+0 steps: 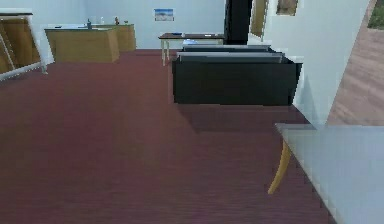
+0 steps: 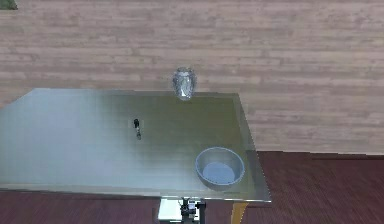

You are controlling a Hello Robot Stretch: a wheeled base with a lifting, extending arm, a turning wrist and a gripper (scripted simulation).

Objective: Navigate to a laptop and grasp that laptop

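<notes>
**Beside a grey table, wide floor ahead**

Forward: open red floor from 6 to 10 o'clock, dark sofa at 12, wall picture beyond, too small to read. Sideways: table edge at 3 o'clock, blue bowl near it at 5, glass jar at 12. Gripper at 6; cannot tell finger state or load. Cannot tell where laptop lies.

Tabletop noted as smooth, grey, faintly sheened. Floor beyond the table seen clad in pale wood planks, matt. Jar recorded as clear, glassy. Bowl glossy. Floor dark red, matt.
</notes>
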